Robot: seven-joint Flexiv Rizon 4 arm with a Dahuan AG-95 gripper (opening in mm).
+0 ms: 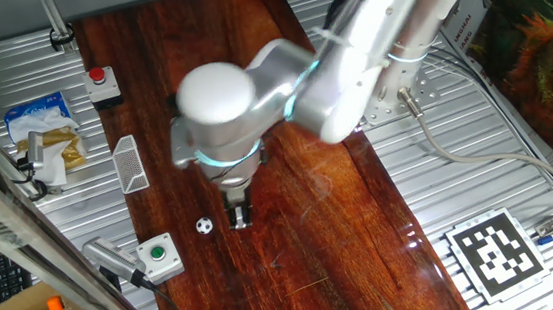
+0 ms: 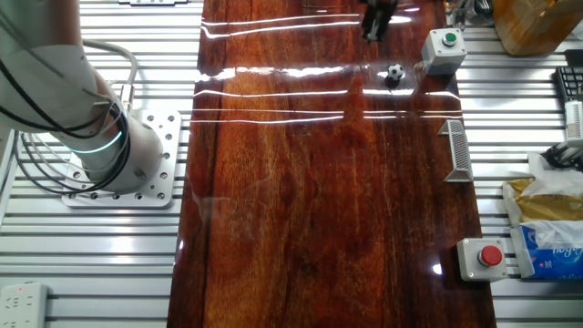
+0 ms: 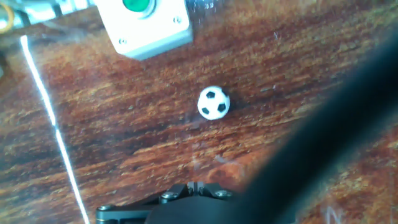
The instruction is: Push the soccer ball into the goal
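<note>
The soccer ball [image 1: 205, 226] [image 2: 394, 72] [image 3: 214, 102] is a tiny white ball with black patches, resting on the dark wooden board. My gripper [image 1: 241, 215] [image 2: 373, 30] [image 3: 194, 186] hangs just beside it, a short gap away, with its black fingers pressed together and nothing between them. The goal [image 1: 130, 163] [image 2: 457, 150] is a small white mesh frame standing at the board's edge, some way from the ball. In the hand view the ball lies ahead of the fingertips, and a dark blurred shape covers the lower right.
A grey box with a green button [image 1: 158, 256] [image 2: 442, 49] [image 3: 142, 23] stands close to the ball. A box with a red button [image 1: 100, 82] [image 2: 484, 258] sits beyond the goal. Packets [image 1: 46, 133] lie on the ribbed metal table [image 1: 425, 178]. A marker tag [image 1: 494, 252] lies there too.
</note>
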